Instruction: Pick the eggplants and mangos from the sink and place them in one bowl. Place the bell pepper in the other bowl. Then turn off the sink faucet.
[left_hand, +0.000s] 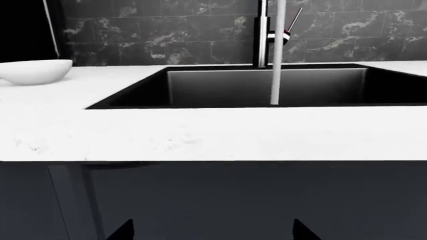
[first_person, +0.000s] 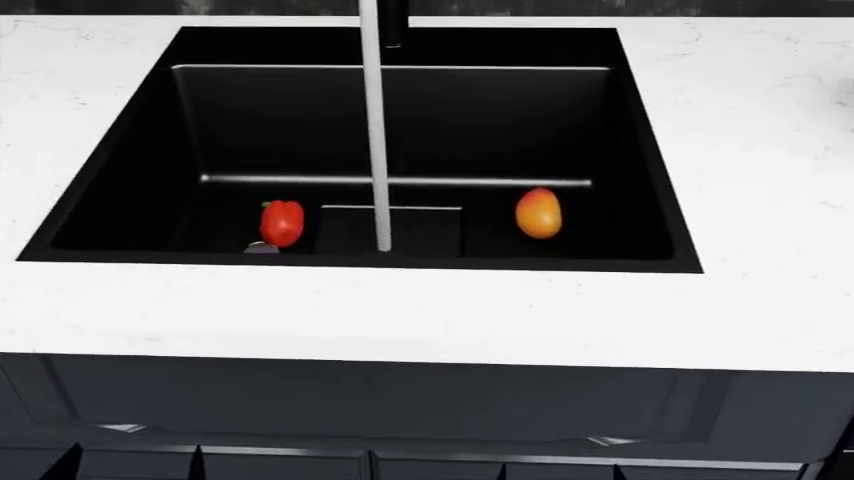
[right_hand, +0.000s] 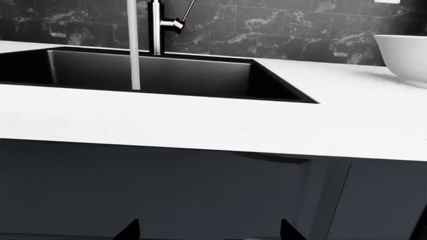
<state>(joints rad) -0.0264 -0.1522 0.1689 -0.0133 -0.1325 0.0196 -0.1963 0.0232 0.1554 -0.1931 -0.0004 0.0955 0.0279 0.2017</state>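
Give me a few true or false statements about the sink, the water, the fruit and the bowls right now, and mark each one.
1. Water is running from the faucet into the sink. True.
2. The bell pepper already sits in a bowl. False: it lies in the sink, left of the water stream in the head view.
3. The mango lies in the sink, on the other side of the stream from the pepper. True.
4. The left pincer grips the mango. False: both pincers hang low in front of the cabinet, holding nothing.
5. A white bowl stands on the counter beside the sink. True.
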